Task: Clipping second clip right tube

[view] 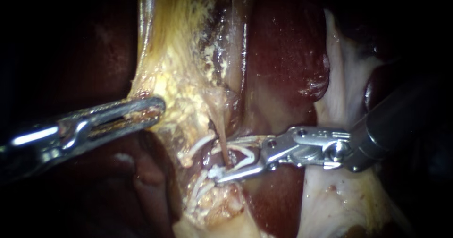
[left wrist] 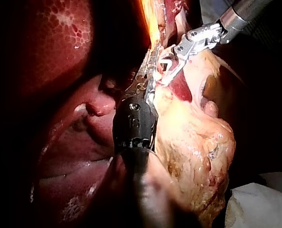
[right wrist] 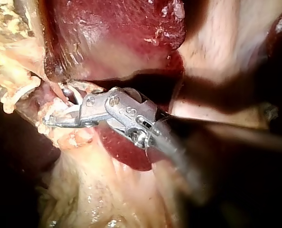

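1. Yellow fatty tissue [view: 184, 101] is sitting clamped between my left instrument's [view: 158, 109] jaws.
2. Thin tube [view: 221, 134] is running mid-view, looking soft, slippery, tearable; crossing it squarely seems wise.
3. My right instrument's [view: 225, 158] spread jaws are carrying a white clip [view: 249, 154], straddling that tube.

The slender silver left instrument [view: 156, 109] and right instrument [view: 225, 161] are polished, gleaming metal. The dark red liver [view: 283, 54] is smooth and wet-glossy, the yellow fatty tissue [view: 184, 77] crumbly and rough, the white V-shaped clip [view: 243, 149] matt.
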Controlling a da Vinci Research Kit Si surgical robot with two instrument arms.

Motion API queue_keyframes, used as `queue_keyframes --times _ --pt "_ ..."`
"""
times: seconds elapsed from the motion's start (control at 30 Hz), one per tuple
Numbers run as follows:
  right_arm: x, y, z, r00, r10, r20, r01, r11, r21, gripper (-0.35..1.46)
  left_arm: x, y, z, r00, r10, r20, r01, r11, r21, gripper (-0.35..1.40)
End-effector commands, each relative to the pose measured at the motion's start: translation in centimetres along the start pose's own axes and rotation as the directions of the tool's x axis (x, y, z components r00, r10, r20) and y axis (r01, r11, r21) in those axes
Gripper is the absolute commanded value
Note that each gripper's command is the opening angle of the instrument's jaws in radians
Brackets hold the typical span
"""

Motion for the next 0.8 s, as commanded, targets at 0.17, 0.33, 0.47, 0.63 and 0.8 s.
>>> queue_keyframes --times 0.17,0.33,0.47,0.63,0.8 --pt "0.00 -0.01 -0.03 1.000 0.002 0.006 -0.002 1.000 0.007 0.22 0.00 0.00 0.01 1.0000 0.000 0.001 0.000 1.000 0.001 -0.35" --pt "0.00 -0.01 -0.11 0.999 0.017 0.037 -0.017 1.000 -0.001 -0.35 0.00 0.00 0.01 1.0000 0.000 0.002 0.000 1.000 -0.002 -0.35" --pt "0.00 -0.02 -0.11 0.999 0.023 0.042 -0.023 1.000 -0.005 -0.35 0.00 0.01 0.01 1.0000 0.000 0.002 0.000 1.000 -0.002 -0.35" --pt "0.00 -0.02 -0.11 0.998 0.035 0.044 -0.035 0.999 -0.007 -0.35 0.00 0.01 0.02 1.0000 0.001 0.002 -0.001 1.000 -0.002 -0.35" --pt "0.00 -0.02 -0.11 0.998 0.034 0.043 -0.034 0.999 -0.009 -0.35 0.00 0.03 0.02 1.0000 0.001 0.003 -0.001 1.000 -0.004 -0.35"
